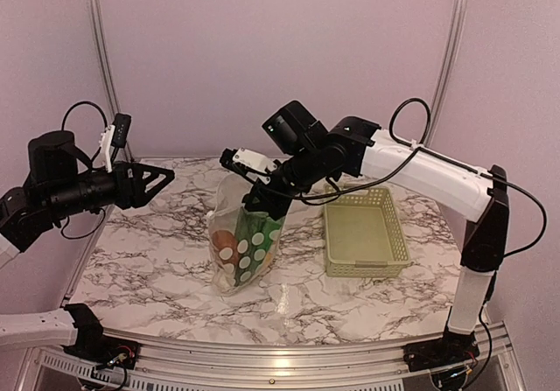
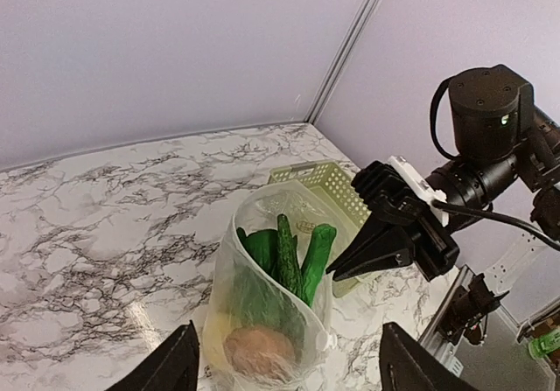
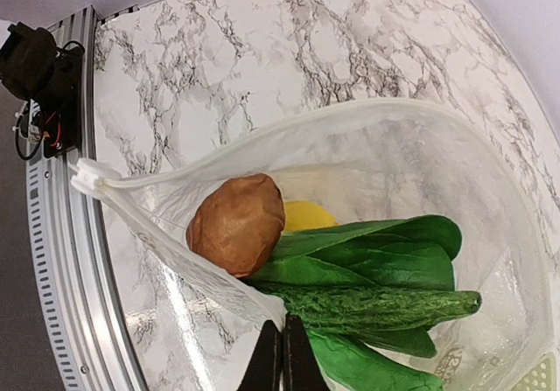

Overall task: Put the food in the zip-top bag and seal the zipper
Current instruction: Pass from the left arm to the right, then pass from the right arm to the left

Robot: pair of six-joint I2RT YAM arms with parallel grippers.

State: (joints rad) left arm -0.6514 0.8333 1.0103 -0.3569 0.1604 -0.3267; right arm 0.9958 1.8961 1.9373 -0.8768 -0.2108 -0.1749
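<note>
The zip-top bag [image 1: 243,244] stands upright on the marble table with its mouth open. My right gripper [image 1: 255,200] is shut on the near rim of the bag [image 3: 166,233], fingers together [image 3: 282,328]. Inside lie a brown round item [image 3: 236,223], a yellow lemon [image 3: 308,215], leafy bok choy [image 3: 372,253] and a long green cucumber [image 3: 385,305]. The zipper [image 3: 289,126] runs unsealed along the mouth. My left gripper [image 1: 163,177] is open and empty, up and to the left of the bag. In the left wrist view the bag [image 2: 229,279] sits between its fingers, farther off.
A pale green slotted basket [image 1: 385,256] stands right of the bag, also in the left wrist view [image 2: 325,179]. The table's metal front rail [image 3: 61,233] lies close below the bag. Purple walls enclose the back and sides.
</note>
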